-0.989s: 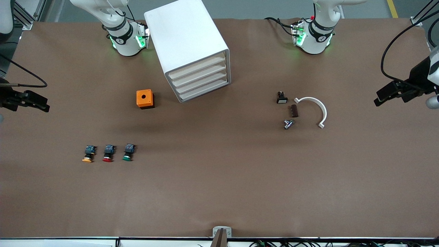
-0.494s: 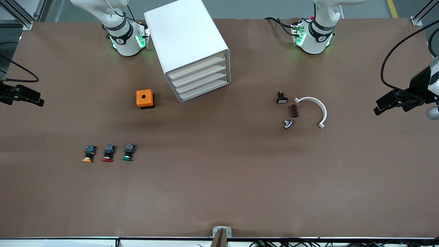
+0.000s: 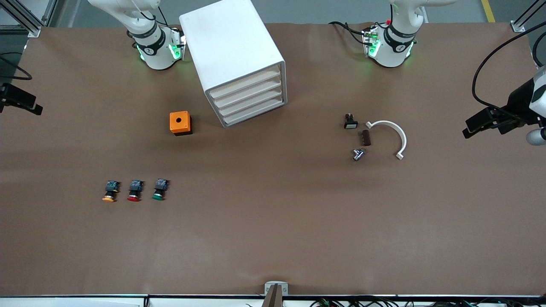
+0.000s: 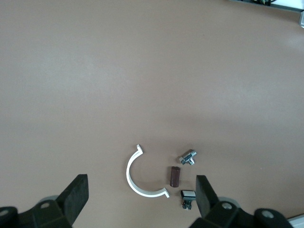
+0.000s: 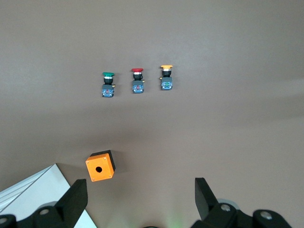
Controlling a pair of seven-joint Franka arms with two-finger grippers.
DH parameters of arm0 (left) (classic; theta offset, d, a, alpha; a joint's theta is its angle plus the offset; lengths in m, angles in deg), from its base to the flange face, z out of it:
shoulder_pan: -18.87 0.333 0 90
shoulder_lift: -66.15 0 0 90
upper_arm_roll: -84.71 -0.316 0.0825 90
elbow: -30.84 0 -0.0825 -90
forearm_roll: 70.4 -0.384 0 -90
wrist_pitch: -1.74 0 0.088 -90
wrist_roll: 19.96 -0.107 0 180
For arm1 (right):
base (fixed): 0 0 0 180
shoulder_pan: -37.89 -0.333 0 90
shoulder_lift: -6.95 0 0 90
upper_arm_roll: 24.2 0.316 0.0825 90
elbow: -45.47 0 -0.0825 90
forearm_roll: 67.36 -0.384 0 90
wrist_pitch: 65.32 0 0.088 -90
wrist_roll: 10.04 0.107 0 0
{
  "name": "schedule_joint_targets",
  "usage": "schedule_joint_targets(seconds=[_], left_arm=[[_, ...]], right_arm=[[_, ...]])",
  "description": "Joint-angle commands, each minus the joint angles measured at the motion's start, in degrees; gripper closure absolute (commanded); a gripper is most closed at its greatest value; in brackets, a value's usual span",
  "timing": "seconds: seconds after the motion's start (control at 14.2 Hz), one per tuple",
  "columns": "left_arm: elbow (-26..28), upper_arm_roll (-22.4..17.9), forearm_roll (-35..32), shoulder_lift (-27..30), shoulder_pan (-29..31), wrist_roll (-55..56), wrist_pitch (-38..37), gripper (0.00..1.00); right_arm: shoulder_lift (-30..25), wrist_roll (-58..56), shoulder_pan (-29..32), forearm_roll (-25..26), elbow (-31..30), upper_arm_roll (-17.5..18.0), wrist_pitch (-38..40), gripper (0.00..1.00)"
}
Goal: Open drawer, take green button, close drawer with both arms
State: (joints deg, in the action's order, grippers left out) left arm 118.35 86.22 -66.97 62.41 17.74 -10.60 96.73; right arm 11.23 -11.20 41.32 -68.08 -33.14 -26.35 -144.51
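Drawers (image 3: 249,99) all shut in cabinet (image 3: 232,51). Green button (image 3: 159,189) lay on worktop (image 3: 273,221) beside red (image 3: 135,190), yellow (image 3: 110,191). Left gripper (image 4: 140,199), right gripper (image 5: 140,199) hung high at worktop ends, jaws wide, empty; probably staged for approach.

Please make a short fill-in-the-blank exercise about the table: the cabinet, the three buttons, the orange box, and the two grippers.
1. All four drawers of the white cabinet are ____.
2. In the row of three, the green button lies beside the ____ button.
3. The orange box has a round ____ in its top.
4. The left gripper and the right gripper are both ____.

Missing words: closed; red; hole; open
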Motion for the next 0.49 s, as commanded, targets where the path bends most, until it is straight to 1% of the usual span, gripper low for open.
schedule_joint_targets(seconds=[0.0, 0.21, 0.42], left_arm=[[-1.03, 0.43, -1.32, 0.23, -0.10, 0.14, -1.38, 0.01], [-1.03, 0.51, -1.32, 0.23, -0.10, 0.14, -1.38, 0.01], [-1.03, 0.51, -1.23, 0.23, -0.02, 0.05, -1.47, 0.01]], right_arm=[[-2.78, -0.60, -0.18, -0.33, -2.41, 0.30, 0.62, 0.00], [-4.80, -0.68, -0.18, -0.33, -5.40, 0.30, 0.26, 0.00], [-8.14, -0.68, -1.06, -0.33, -9.79, 0.30, -1.22, 0.00]])
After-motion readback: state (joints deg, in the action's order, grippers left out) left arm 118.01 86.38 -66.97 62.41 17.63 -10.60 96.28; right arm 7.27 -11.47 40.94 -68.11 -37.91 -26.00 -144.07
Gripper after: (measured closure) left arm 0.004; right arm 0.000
